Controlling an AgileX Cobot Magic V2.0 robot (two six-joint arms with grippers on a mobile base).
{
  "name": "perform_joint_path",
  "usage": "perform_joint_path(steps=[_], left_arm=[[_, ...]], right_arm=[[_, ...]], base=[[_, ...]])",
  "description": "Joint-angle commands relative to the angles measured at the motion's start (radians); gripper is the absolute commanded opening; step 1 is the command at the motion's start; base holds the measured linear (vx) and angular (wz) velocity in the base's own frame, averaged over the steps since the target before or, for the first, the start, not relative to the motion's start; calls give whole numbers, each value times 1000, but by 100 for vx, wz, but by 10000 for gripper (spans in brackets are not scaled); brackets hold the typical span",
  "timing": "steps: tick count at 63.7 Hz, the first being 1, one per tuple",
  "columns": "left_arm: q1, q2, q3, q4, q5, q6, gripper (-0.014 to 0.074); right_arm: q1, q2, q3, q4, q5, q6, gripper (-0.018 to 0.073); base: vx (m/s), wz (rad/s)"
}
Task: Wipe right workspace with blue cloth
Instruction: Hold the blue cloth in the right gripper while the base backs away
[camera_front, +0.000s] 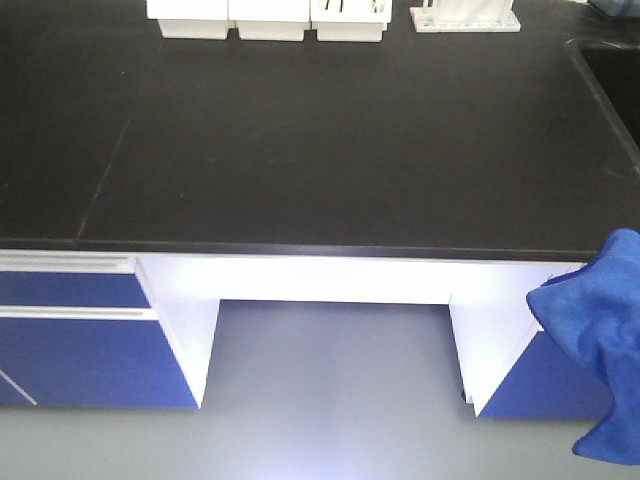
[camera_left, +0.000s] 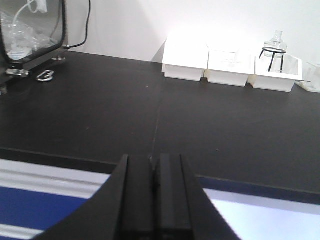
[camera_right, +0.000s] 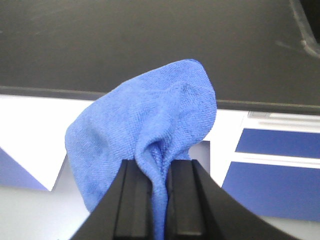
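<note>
The right claw (camera_right: 159, 172) pinches the blue cloth (camera_right: 150, 115), which hangs below the front edge of the table (camera_front: 330, 130) (no contact with the top); the left claw (camera_left: 154, 162) is pressed together, empty; the wiping, I'd say, is all yet to do.

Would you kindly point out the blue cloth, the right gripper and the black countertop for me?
blue cloth (camera_right: 150, 125), right wrist view, middle of the bunched fabric.
right gripper (camera_right: 159, 171), right wrist view, midway between its fingertips, pinching the cloth.
black countertop (camera_front: 400, 150), front view, bare surface right of centre.
</note>
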Motion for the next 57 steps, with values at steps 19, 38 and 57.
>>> perform_joint_path(steps=[19, 38, 57], left_arm=[[-5, -15, 31, 0, -83, -8, -6], [-5, -15, 31, 0, -83, -8, -6], [-5, -15, 31, 0, -83, -8, -6]], right_arm=[[2, 8, -30, -15, -71, 2, 42], [2, 8, -30, -15, -71, 2, 42], [2, 8, -30, -15, -71, 2, 42]], base=[[-23, 8], [-27, 2], [-29, -1]])
